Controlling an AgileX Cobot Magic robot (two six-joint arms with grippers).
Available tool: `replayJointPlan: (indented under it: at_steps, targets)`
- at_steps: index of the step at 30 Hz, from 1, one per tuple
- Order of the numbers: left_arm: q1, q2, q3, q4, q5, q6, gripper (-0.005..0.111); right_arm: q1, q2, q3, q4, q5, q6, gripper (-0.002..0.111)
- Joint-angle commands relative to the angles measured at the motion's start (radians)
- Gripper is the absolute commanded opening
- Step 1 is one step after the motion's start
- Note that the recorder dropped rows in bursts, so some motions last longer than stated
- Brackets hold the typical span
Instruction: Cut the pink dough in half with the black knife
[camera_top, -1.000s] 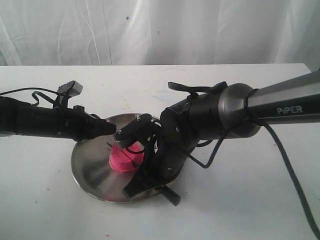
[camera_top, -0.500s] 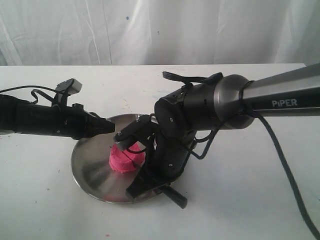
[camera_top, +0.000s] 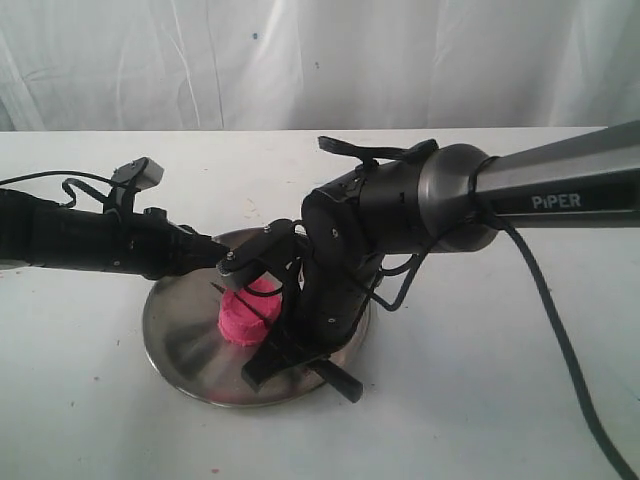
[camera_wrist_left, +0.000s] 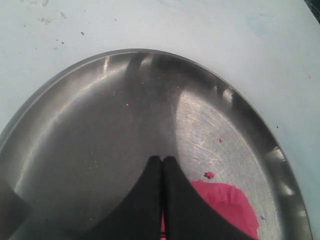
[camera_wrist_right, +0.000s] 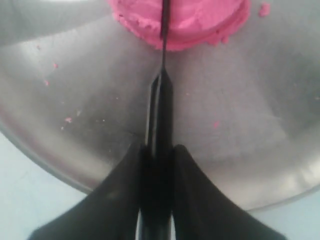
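1. Pink dough (camera_top: 250, 318): on steel plate (camera_top: 180, 340), atop counter (camera_top: 500, 400).
2. Black knife (camera_wrist_right: 163, 30): pinched by right jaws, blade across dough's middle for even halves.
3. Left jaws: pressed together, empty, just beside dough, perhaps to steady it.

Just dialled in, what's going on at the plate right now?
The right gripper is shut on the knife, with the blade edge-down across the middle of the dough on the plate. How deep the cut goes cannot be seen. The left gripper is shut and empty, its tips low over the plate, close beside the dough.
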Motion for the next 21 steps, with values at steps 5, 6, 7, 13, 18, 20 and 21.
replayJointPlan:
  at_steps: [5,6,7,13,18,20,21]
  targets:
    - [0.000,-0.010,-0.002,-0.005,0.020,-0.007,0.000,0.002,0.061,-0.063,-0.010,0.059,-0.022,0.000]
    - [0.000,-0.010,-0.002,-0.005,0.020,-0.007,0.000,0.002,0.063,-0.067,-0.010,0.068,-0.027,0.000]
    - [0.000,-0.010,-0.002,-0.005,0.020,-0.007,0.000,0.002,0.063,-0.071,-0.010,0.080,-0.031,0.000]
    - [0.000,-0.010,-0.002,-0.001,0.020,-0.007,0.000,0.002,0.064,-0.102,-0.010,0.108,-0.041,0.000]
    - [0.000,-0.009,-0.002,0.036,0.000,-0.020,0.000,0.002,0.067,-0.105,-0.010,0.115,-0.041,0.000]
    - [0.000,-0.009,-0.002,0.083,-0.015,-0.072,0.000,0.002,0.067,-0.105,-0.010,0.115,-0.041,0.000]
    - [0.000,-0.009,-0.002,0.104,-0.026,-0.088,0.000,0.002,0.067,-0.105,-0.010,0.115,-0.041,0.000]
